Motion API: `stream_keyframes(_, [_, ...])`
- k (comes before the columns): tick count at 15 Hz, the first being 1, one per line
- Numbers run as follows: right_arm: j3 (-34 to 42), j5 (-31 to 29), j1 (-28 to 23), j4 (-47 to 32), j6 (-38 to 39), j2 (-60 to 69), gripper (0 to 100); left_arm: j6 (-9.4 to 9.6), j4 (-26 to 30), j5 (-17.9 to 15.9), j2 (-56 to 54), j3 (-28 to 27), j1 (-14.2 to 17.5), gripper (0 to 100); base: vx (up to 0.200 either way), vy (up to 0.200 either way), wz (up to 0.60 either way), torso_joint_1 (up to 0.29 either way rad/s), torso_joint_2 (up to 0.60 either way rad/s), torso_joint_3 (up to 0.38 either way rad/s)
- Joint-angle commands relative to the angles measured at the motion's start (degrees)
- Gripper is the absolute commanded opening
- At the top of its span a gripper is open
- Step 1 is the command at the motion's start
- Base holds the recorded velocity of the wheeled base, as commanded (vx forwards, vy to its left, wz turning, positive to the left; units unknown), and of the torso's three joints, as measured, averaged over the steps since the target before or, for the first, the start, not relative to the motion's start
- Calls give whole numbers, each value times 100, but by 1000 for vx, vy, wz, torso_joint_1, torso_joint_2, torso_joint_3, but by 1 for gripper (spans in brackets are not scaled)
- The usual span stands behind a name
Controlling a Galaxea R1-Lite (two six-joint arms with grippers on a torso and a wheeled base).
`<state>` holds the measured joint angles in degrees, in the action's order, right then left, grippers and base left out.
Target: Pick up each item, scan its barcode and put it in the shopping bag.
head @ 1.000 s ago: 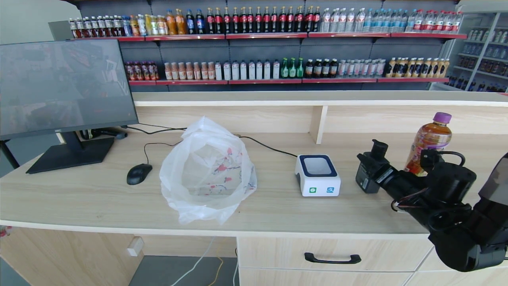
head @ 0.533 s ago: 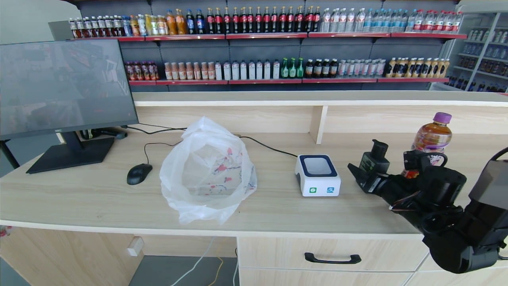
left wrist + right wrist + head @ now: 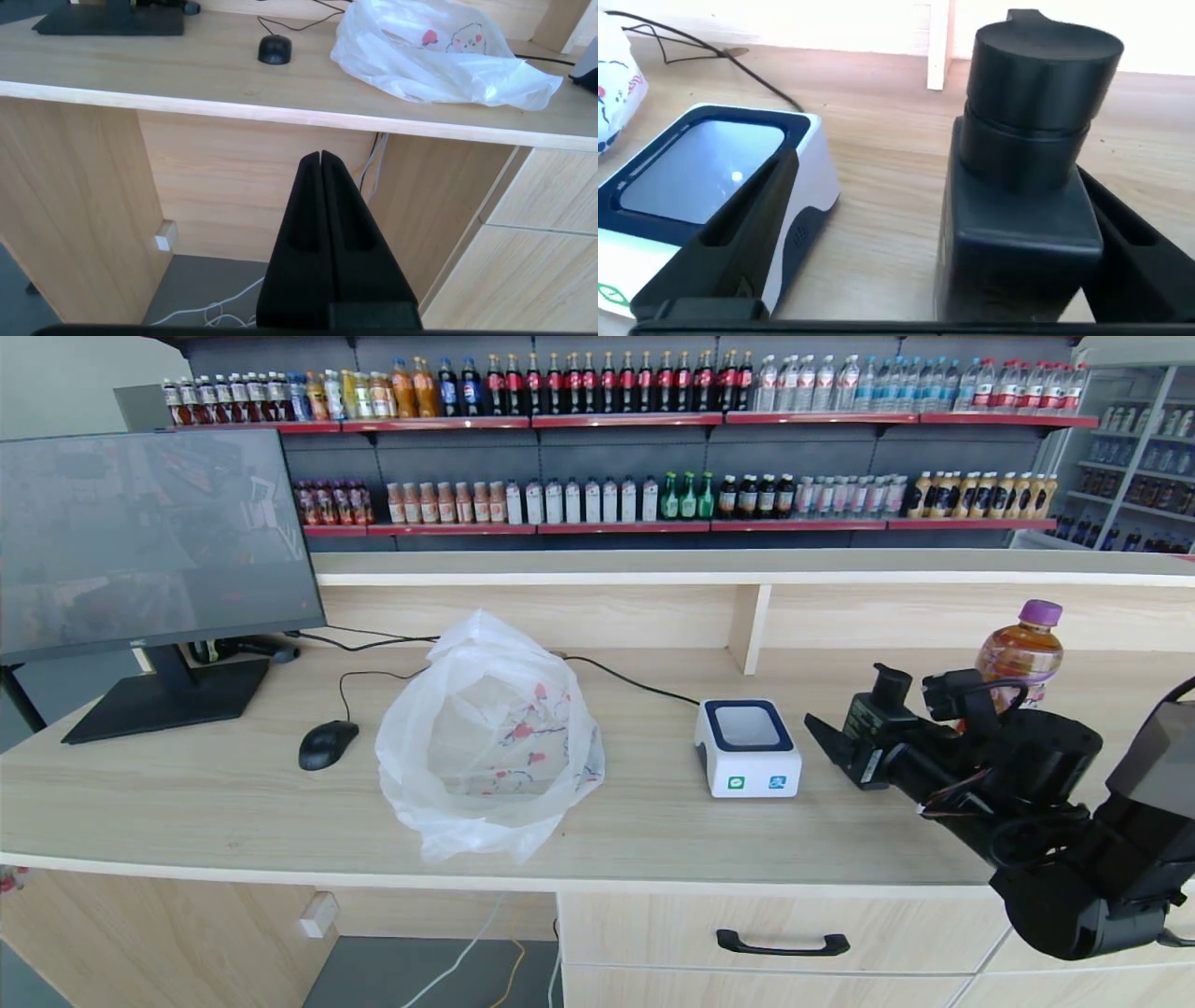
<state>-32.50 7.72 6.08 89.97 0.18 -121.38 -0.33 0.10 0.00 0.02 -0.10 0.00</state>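
Sitting: one black bottle, one bag.

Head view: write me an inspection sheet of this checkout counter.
Surface: wooden counter, bare in front.
Job's things: black bottle at the right gripper; orange drink bottle behind; shopping bag left of the scanner.
Clutter: mouse, monitor.
Grippers: right gripper open around the black bottle; left gripper shut, below the countertop.
Cables: scanner cable runs behind the bag; mouse cable; wires hang under the counter.
Surroundings: shelves of drinks.
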Motion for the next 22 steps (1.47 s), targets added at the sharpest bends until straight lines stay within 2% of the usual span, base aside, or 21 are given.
stream_keyframes(1, [-274, 11, 16, 3, -97, -131, 100, -2, -1, 0, -2, 1, 0, 0, 0, 0, 0, 0, 0, 0])
stream_keyframes(13, [-195, -86, -125, 3, -220, -369, 100, -2, -1, 0, -2, 1, 0, 0, 0, 0, 0, 0, 0, 0])
stream_keyframes(14, [-195, -77, -125, 3, -229, -386, 0, -2, -1, 0, -2, 1, 0, 0, 0, 0, 0, 0, 0, 0])
stream_keyframes(22, [-222, -86, -125, 3, -212, -325, 0, -2, -1, 0, -2, 1, 0, 0, 0, 0, 0, 0, 0, 0])
